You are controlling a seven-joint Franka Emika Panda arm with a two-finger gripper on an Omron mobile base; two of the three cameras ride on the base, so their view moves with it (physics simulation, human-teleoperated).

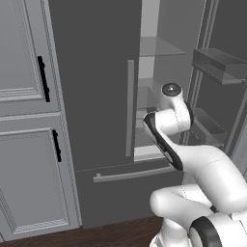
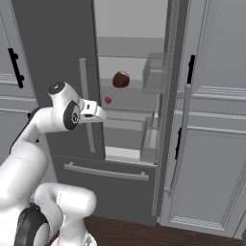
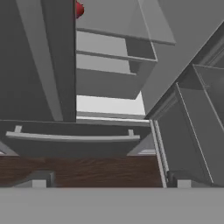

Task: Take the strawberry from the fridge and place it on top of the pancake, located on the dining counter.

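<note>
1. Straight ahead of the base stands the fridge (image 2: 57, 53), tall and dark grey. Its left door is shut, while its right door (image 2: 168, 144) is swung wide open, so the pale interior shows.
2. To either side of it are light grey panelled cabinets (image 1: 26, 144) with short black handles (image 1: 44, 79). The left base view shows those on the left, and the right base view shows more of them behind the open door.
3. Below the doors runs the fridge's bottom drawer (image 2: 105, 185), closed, with a long horizontal light grey handle (image 2: 106, 172). Under that lies a dark wood floor (image 2: 144, 233).
4. The white arm (image 2: 29, 144) rises in front of the shut left door. Its hand reaches toward the open compartment at about the height of the middle shelf.
5. Inside are glass shelves (image 3: 113, 24). The open door carries clear bins (image 1: 219, 65).
6. On an upper shelf sits a dark reddish-brown round lump (image 2: 121, 79).
7. The gripper (image 3: 109, 179) is spread wide and holds nothing. In the hand view its two dark tips stand well apart at the bottom, pointing at the drawer and the lower fridge.
8. The strawberry (image 2: 107, 100) rests on the same shelf as the lump, just beyond the hand and apart from it. In the hand view it peeks in at the top edge.
</note>
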